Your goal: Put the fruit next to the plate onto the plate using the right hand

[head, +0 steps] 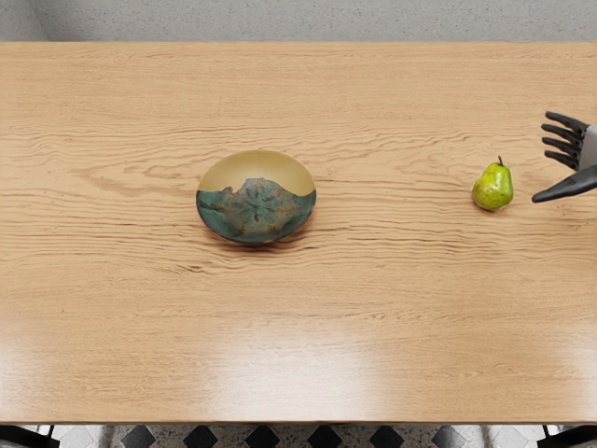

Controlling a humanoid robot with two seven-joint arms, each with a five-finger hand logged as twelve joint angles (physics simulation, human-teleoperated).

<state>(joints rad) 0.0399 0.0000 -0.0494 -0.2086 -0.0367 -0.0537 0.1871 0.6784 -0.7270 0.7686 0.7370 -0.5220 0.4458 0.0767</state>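
There is just one camera, up in the robot's head. It looks down at a slant on the table point(298, 355) from 6 o'clock toward 12 o'clock. It sits back enough to show the near and far edges. The right hand point(586, 149) is cut off at 3 o'clock.

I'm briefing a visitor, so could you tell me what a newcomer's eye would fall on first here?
A teal and yellow plate sits empty near the middle of the wooden table. A green pear stands upright far to its right, and the black right robot hand, fingers spread, shows at the right edge just beyond the pear.
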